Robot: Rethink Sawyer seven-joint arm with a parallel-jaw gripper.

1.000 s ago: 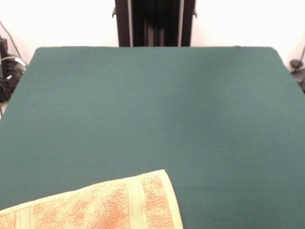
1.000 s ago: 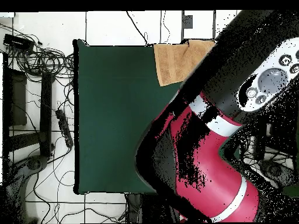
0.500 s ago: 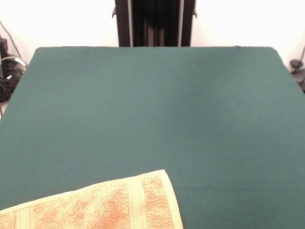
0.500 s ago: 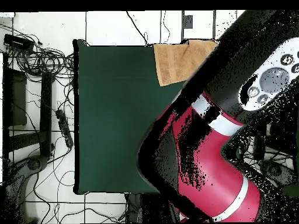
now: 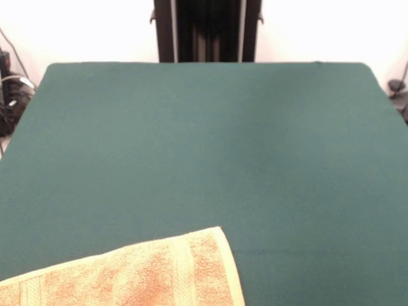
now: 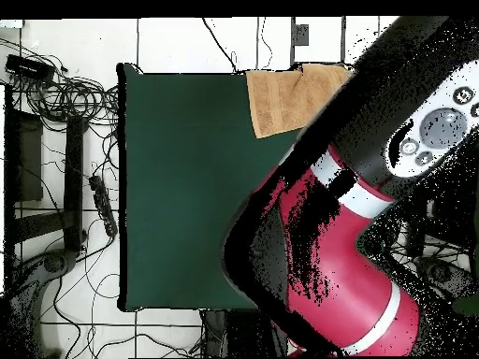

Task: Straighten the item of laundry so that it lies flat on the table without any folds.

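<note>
Moved: red and black robot arm (image 6: pixel 346 252) was shifted slightly over the overhead view.
Towel: small orange-tan terry-cloth towel (image 5: pixel 134 274) was left at the plain dark green cloth-covered table's (image 5: pixel 204 153) edge.
Gripper: was not seen; state could not be told.

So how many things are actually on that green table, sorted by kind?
Towels: 1, the orange-tan towel lying at the edge of the table.
Other things on the table: 0 that either view shows; the arm hides part of it from above.
Total: 1
</note>
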